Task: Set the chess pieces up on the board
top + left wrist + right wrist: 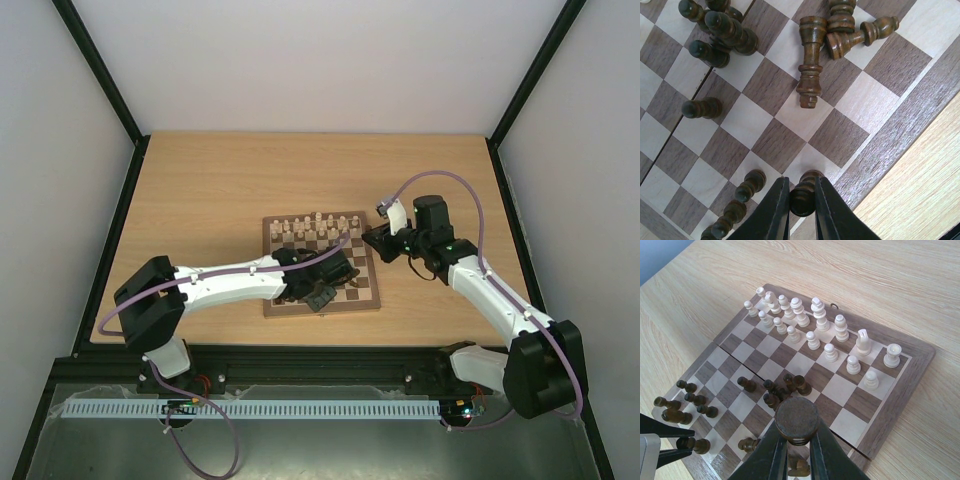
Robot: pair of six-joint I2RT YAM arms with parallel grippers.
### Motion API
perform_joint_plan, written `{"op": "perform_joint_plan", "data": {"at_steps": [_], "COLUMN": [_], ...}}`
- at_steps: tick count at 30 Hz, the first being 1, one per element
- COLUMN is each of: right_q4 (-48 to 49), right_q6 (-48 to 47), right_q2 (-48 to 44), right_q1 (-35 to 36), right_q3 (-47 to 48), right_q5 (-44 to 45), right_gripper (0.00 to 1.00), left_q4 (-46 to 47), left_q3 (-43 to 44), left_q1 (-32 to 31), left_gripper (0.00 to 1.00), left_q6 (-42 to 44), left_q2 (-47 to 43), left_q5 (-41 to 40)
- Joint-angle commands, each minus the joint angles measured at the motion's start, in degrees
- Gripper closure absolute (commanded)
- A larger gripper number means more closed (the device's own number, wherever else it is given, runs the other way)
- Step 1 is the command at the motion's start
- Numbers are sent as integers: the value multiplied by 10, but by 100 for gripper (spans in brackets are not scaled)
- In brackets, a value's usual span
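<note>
Light wooden table, seemingly white walls

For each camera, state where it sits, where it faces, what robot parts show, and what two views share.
Top: above and behind, facing down at the board; left arm, right arm show.
Left wrist: on that wrist, facing down at a board corner; left gripper clamps a dark piece.
Right wrist: on that wrist, facing across the board; right gripper clamps another dark piece.
All share the board.

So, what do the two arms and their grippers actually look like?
Both arms have white link shells with black joint housings: the left arm and the right arm. A lilac cable loops along each. The left gripper and right gripper have black, tapering fingers.
</note>
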Motion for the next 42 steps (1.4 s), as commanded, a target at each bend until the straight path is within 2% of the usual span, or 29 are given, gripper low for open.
{"op": "perform_joint_plan", "data": {"at_steps": [1,19,34,39,42], "right_q4": [-7,-8,-9,-28,-71], "right_q6": [-7,-9,-12,-47,-95], "right_q2": [2,4,7,8,22], "right_q1": [-2,-2,-2,-1,2], "right_q3": [-1,-1,-2,5,26], "right_q5": [-4,-8,-11,-1,-9], "right_gripper": [91,91,91,91,90], "left_q4": [1,-2,-1,-6,12], "left_q3": [-8,-17,-17,3,3], "left_q1": [-4,-5,-5,1,31], "left_gripper": [93,88,62,49,40], "left_q6": [-5,-10,-15,-21,-35], "left_q2": [-9,6,-5,-75,-136], "left_q5": [5,1,-13,-25,-5]}}
